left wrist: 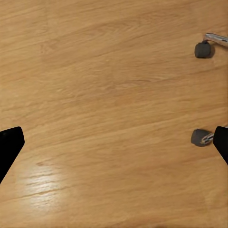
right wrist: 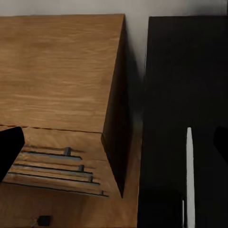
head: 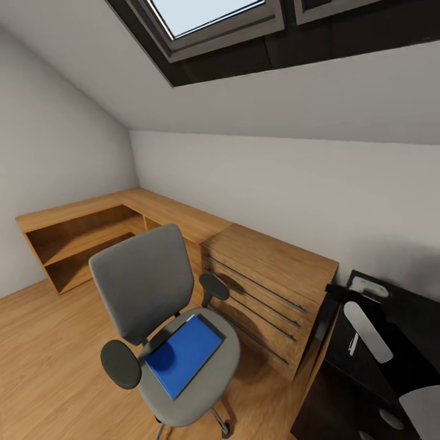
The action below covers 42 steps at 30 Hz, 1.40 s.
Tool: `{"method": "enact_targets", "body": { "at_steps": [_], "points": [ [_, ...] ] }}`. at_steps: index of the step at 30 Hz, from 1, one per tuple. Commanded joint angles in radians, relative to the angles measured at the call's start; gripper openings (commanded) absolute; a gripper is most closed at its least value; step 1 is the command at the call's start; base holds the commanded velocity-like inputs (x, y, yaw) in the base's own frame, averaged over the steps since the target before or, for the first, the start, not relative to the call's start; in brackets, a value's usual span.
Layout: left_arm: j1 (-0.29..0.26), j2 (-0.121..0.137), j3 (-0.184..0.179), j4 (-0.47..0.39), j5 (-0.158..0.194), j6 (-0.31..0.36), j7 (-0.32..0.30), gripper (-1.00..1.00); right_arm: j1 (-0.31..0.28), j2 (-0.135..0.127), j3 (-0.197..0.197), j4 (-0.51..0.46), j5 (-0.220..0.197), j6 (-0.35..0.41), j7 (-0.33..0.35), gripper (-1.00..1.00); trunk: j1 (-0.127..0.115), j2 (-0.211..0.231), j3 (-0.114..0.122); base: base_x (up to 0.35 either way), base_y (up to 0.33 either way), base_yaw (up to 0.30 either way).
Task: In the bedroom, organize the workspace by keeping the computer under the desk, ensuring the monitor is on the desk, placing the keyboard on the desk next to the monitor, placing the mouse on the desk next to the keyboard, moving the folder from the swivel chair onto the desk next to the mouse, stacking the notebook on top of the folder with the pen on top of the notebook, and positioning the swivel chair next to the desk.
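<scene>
- Left gripper [left wrist: 114, 142] hangs spread wide above bare floor [left wrist: 104, 85], chair castors [left wrist: 203, 49] off to one side.
- Right gripper [right wrist: 114, 142] gapes open over the dresser [right wrist: 57, 76] and black desk [right wrist: 190, 71].
- Blue folder [head: 183, 353] lies on the chair [head: 143, 287] seat.

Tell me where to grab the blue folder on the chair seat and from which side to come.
Grip the folder by its front corner, which seems to reach the seat's front rim between the armrests. It lies flat on the chair, so a straight top pinch finds little edge; come from the open front, low and level, away from the backrest, probably with one finger slid under.
</scene>
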Motion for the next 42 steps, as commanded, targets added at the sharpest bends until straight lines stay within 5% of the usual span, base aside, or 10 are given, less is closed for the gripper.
{"method": "enact_targets", "body": {
  "at_steps": [1, 10, 16, 42],
  "points": [
    [-0.001, 0.000, -0.003, 0.001, 0.011, -0.004, 0.000, 1.00, 0.012, 0.004, 0.009, -0.033, -0.006, 0.003, -0.011, 1.00, 0.000, -0.001, -0.001, 0.000, 0.000, 0.000],
    [0.000, 0.001, -0.003, 0.001, 0.011, -0.004, 0.000, 1.00, 0.068, 0.088, 0.112, -0.171, -0.004, 0.032, -0.023, 1.00, 0.000, -0.001, -0.001, 0.000, 0.000, 0.103],
    [0.000, 0.002, -0.003, 0.001, 0.011, -0.004, 0.000, 1.00, 0.072, 0.112, 0.160, -0.181, -0.002, 0.036, -0.024, 1.00, 0.000, -0.001, -0.001, 0.000, 0.000, 0.250],
    [0.000, 0.006, -0.002, 0.001, 0.012, -0.004, 0.000, 1.00, 0.073, 0.146, 0.205, -0.174, 0.000, 0.035, -0.023, 1.00, 0.000, -0.001, -0.001, 0.000, 0.000, 0.266]
  ]
}}
